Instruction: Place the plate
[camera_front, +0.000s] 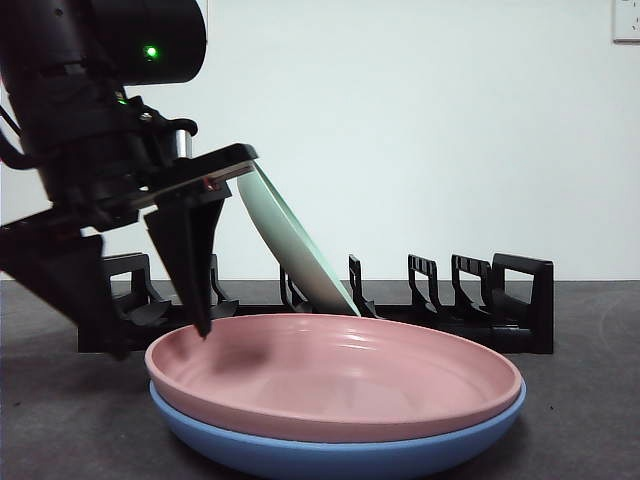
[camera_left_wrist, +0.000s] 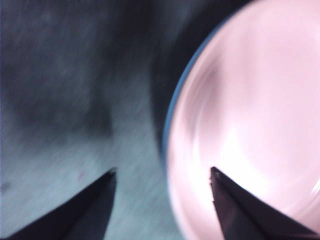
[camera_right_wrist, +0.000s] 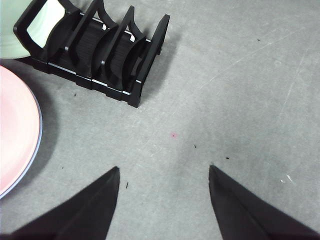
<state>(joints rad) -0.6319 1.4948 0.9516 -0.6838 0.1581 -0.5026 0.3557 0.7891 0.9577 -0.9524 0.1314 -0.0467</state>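
Your left gripper (camera_left_wrist: 162, 172) stands with its two black jaws spread apart and nothing between them, one jaw over the rim of the shallow round pink plastic plate (camera_left_wrist: 250, 125), the other over bare grey tabletop (camera_left_wrist: 65, 130); that wrist picture is blurred. In the front view the same gripper (camera_front: 190, 290) hangs from the large dark arm at the left side, one pointed jaw tip just above the pink plate's (camera_front: 330, 375) left rim; whether it touches, you cannot tell.

The pink plate lies nested in a round blue plastic plate (camera_front: 340, 450), whose edge shows as a thin blue line around it (camera_left_wrist: 172, 107). This stack sits toward the near edge of the tabletop, just in front of the black slotted plastic dish rack (camera_front: 450, 300).

A pale green round plate (camera_front: 290, 245) stands tilted in one slot of the rack, leaning toward the gripper's side; the remaining slots that you can see hold nothing.

Your right gripper (camera_right_wrist: 162, 172) waits above bare tabletop (camera_right_wrist: 240, 90) with its jaws apart and empty, near the open end of the rack (camera_right_wrist: 105, 55) and apart from the pink plate's edge (camera_right_wrist: 17, 130)
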